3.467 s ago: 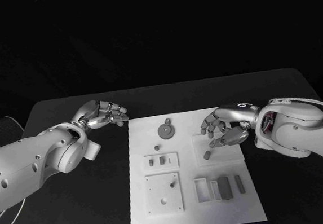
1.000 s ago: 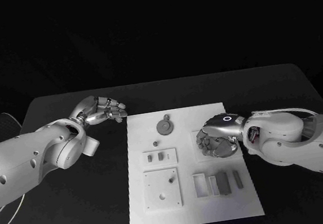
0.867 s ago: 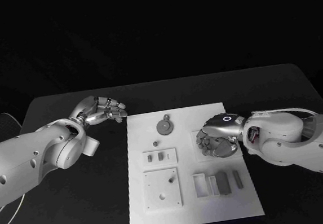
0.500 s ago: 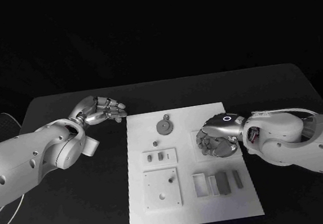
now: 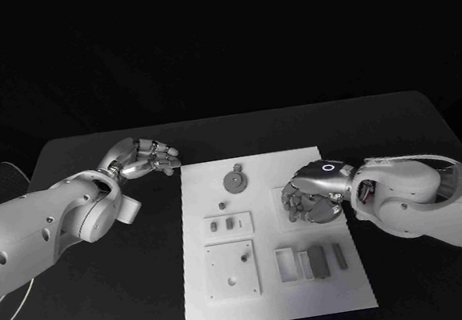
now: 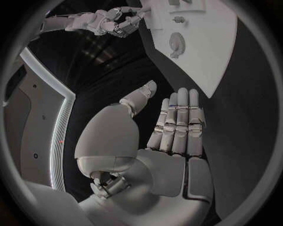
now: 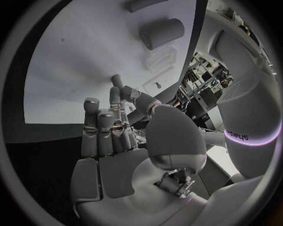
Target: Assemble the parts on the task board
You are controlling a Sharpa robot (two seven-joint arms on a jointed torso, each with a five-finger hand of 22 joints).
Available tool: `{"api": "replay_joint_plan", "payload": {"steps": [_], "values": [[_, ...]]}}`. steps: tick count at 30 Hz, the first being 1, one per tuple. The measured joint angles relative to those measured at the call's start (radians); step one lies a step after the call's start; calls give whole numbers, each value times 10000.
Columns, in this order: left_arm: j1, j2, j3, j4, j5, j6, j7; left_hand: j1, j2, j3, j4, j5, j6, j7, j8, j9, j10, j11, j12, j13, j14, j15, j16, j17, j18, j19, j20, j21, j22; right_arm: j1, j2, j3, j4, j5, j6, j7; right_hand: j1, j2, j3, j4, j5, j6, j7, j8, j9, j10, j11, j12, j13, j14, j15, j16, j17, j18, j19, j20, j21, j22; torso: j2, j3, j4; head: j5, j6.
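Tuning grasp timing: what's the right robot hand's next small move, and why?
Probably ease the right robot hand up and lift the gripped grey cylinder off the board. The right wrist view shows the cylinder held between the thumb and fingertips.

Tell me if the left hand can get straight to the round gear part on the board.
Probably yes: the left hand hovers open beside the task board's far left corner, and nothing lies between it and the gear.
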State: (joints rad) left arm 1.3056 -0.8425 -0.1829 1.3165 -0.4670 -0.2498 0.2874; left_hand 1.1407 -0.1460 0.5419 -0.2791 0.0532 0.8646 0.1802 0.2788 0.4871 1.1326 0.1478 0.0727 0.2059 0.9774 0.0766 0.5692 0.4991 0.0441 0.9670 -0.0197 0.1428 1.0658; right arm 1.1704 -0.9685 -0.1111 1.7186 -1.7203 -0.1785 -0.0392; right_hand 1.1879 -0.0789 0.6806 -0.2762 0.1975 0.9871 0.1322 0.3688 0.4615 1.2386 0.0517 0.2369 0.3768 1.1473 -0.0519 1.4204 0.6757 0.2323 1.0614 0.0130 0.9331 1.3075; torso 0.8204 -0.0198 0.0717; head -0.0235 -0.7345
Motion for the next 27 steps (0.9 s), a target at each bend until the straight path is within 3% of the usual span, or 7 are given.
{"api": "replay_joint_plan", "payload": {"steps": [10,13,18,22,27], "values": [[-3,7,0,-42,0,0,0,0,0,0,0,0,0,0,0,-5,0,0,0,1,0,0,0,10,-12,0,0,0,-1,14,-100,179,52,16,-221,4,0,-1,24,-35,-1,0,0,0,0,36,-36,5,44,38,-33,0,0,0,55,-23,0,0,-3,3,0,12,-5],[-4,8,0,-53,0,0,0,0,0,0,0,0,0,0,0,-9,0,0,0,1,0,0,0,10,-28,-1,0,0,-1,36,-135,271,100,14,-272,-3,0,-1,37,-23,-2,0,0,0,0,36,-37,22,45,39,-33,0,0,0,56,-23,0,-1,-3,1,2,15,-6],[-8,24,0,-70,1,0,2,0,0,0,0,0,0,0,0,-8,0,0,0,-9,27,27,0,21,-55,-1,0,0,-1,123,-202,527,353,81,-290,-6,0,-2,46,-16,-2,0,0,0,0,35,-36,23,51,53,-18,0,0,0,56,-22,0,-1,-3,-1,2,36,5],[-14,40,0,-83,1,0,3,0,0,0,0,0,0,0,0,-8,0,0,0,-8,27,27,0,20,-57,-1,0,0,-1,315,-215,550,555,263,-282,-2,-1,-3,46,-16,-10,0,0,0,0,35,-37,23,53,54,-17,0,0,0,56,-21,0,-1,-4,-5,2,47,9],[-18,77,-1,-141,1,0,6,0,0,0,0,0,0,0,0,-8,0,0,0,-8,27,28,0,30,-59,-1,0,0,4,351,159,551,650,445,-265,14,-2,-3,54,-24,-10,0,0,0,0,35,-36,32,55,55,-16,0,-1,0,56,-19,0,-1,-6,-6,-3,121,10]]}}
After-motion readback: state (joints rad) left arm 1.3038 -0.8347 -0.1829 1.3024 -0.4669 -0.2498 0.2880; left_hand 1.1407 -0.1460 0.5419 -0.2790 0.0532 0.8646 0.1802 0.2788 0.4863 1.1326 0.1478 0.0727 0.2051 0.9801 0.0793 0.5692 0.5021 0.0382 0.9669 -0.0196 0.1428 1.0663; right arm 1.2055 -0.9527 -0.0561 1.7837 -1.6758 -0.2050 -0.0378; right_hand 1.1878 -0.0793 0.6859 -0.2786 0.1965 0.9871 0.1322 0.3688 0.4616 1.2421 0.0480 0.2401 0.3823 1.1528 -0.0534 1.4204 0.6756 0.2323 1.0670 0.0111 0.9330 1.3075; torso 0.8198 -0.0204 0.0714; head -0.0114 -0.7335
